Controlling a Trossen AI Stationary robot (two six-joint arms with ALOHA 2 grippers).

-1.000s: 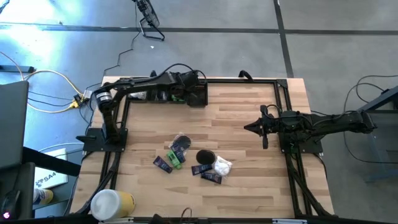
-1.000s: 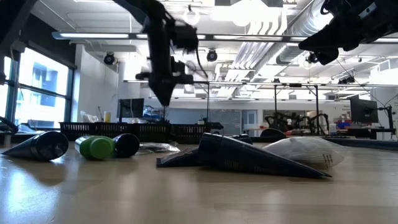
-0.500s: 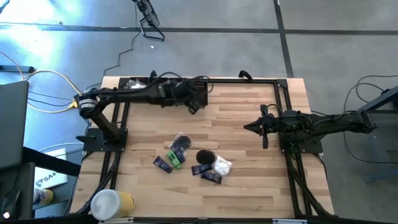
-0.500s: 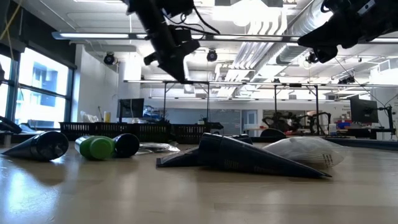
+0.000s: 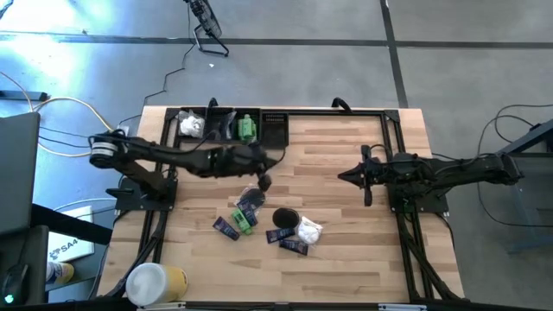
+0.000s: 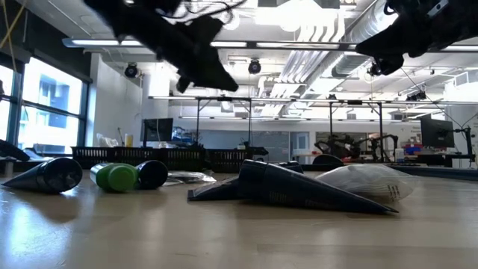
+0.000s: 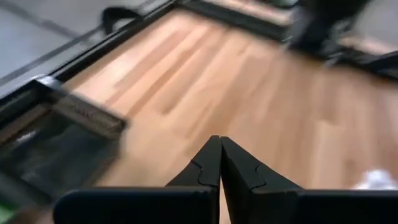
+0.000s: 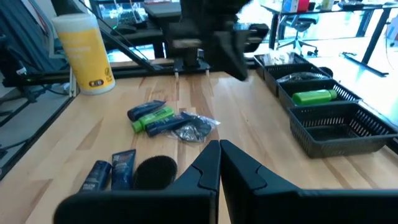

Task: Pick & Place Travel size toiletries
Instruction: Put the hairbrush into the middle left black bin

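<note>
The toiletries lie in a loose cluster on the table's near middle: a green bottle [image 5: 243, 218], dark sachets [image 5: 226, 227], a black disc [image 5: 285, 218], a white wrapped packet [image 5: 308, 230] and a clear-wrapped dark item [image 5: 251, 198]. Another green bottle [image 5: 248, 128] and a white packet [image 5: 192, 125] lie in the black tray [image 5: 275, 130] at the far edge. My left gripper [image 5: 264, 182] hangs shut and empty in the air, just beyond the cluster's far side. My right gripper [image 5: 346, 177] waits shut and empty above the table's right half.
A large white-and-yellow cylinder [image 5: 155, 281] stands at the near left corner. The black frame rails [image 5: 397, 138] run along the table's edges. Bare wood lies between the tray and the cluster, and around the right gripper.
My left arm has swung away from the tray at the far edge toward the near edge and up, ending just beyond the cluster of toiletries. Its fingers have closed. The right arm and the things on the table have kept still.
</note>
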